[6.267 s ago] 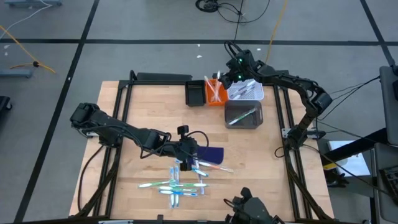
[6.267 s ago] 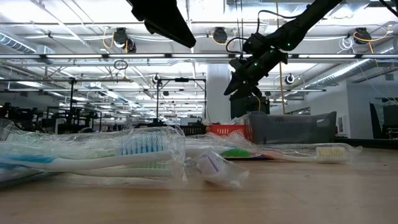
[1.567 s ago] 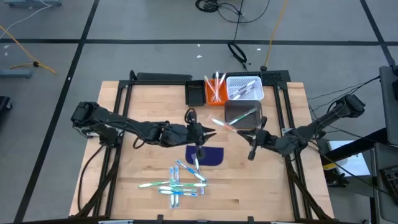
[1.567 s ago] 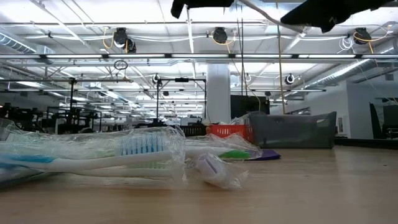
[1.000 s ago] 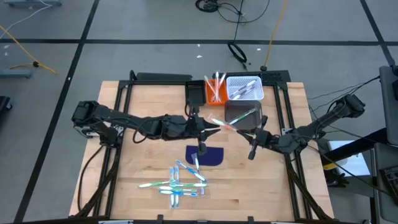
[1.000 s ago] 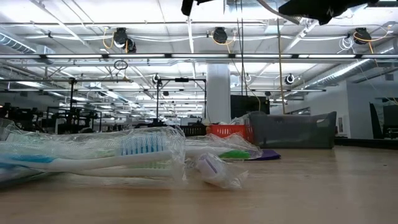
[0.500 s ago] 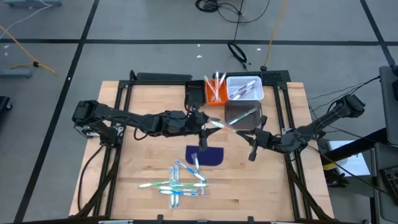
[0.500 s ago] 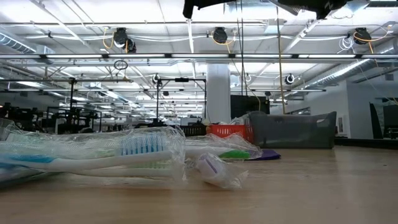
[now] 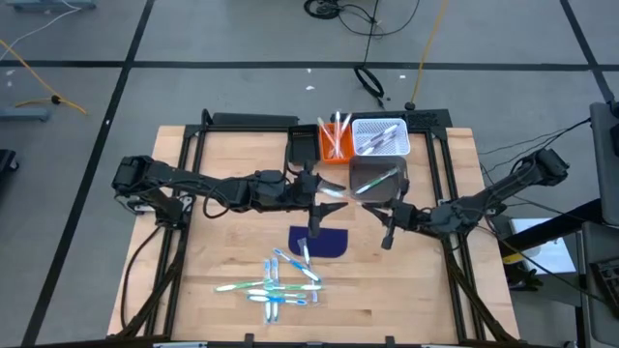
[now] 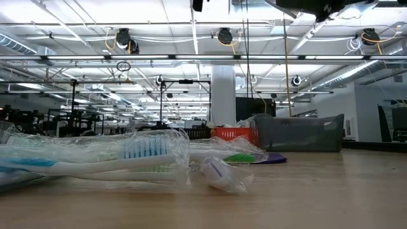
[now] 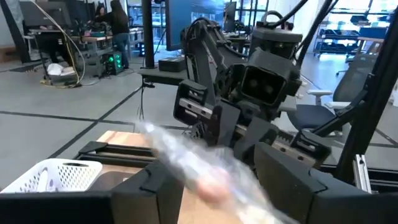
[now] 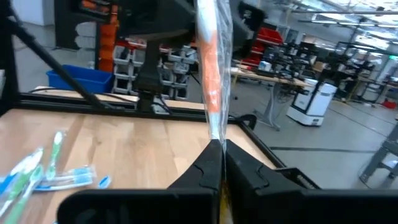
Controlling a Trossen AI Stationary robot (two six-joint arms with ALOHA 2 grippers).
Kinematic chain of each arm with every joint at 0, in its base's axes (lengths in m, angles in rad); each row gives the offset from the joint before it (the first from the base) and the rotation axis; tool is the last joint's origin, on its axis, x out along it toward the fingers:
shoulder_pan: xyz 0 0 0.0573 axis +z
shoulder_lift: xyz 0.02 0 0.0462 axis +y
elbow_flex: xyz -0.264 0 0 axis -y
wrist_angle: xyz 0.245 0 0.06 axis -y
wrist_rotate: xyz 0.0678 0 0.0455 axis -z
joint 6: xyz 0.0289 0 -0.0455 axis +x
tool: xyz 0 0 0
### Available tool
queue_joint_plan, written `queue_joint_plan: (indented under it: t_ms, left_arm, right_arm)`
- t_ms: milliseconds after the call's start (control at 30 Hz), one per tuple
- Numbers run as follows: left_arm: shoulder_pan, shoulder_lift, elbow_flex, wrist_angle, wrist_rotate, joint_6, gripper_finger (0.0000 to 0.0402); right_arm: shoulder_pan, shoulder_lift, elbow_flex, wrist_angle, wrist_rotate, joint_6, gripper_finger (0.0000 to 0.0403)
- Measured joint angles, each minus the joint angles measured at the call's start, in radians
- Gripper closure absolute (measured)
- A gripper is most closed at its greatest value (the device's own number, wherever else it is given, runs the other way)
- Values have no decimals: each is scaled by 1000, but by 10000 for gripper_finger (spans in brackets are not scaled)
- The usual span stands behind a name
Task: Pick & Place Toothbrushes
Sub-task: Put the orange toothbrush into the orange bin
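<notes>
An orange-pink toothbrush [image 12: 210, 74] in a clear wrapper hangs above the table's middle [image 9: 346, 194] between my two grippers. My right gripper [image 12: 217, 149] comes in from the table's right [image 9: 375, 209] and is shut on it. My left gripper [image 9: 325, 188] reaches in from the left and is open. The toothbrush's other end [image 11: 202, 168] shows blurred between its spread fingers; whether it touches them I cannot tell. More wrapped toothbrushes [image 9: 276, 285] lie in a loose pile on the wood near the front edge [image 10: 127, 159]. My right gripper pinches the wrapped toothbrush by one end [image 12: 216, 138] between its two fingers. The fingers come about level from the table's right, and the toothbrush runs on straight past their tips toward my left gripper. It is lifted clear of the table.
A dark blue mat [image 9: 324, 242] lies below the grippers. At the far edge stand a black tray [image 9: 303, 145], an orange bin [image 9: 334, 143] and a white basket [image 9: 380, 137] with toothbrushes, and nearer a grey bin [image 9: 379, 179]. Black rails [image 9: 189, 193] frame the table.
My left gripper has crept toward the table's right and far side with the toothbrush and has opened its fingers, letting go of it. My right gripper stays shut on the other end and has moved well toward the table's near side. The toothbrush stays in the air.
</notes>
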Motion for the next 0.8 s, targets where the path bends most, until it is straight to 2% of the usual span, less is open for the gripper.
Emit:
queue_joint_plan:
  t_ms: [200, 433, 800]
  left_arm:
    - [0, 0, 0, -4, -18, -3, 269]
    - [0, 0, 0, -30, -20, 1, 380]
    - [2, 0, 0, -40, -22, 13, 390]
  right_arm:
    - [-24, 25, 0, 15, -12, 0, 403]
    - [-28, 22, 0, 28, -6, -3, 403]
    - [-28, 22, 0, 2, -11, -3, 389]
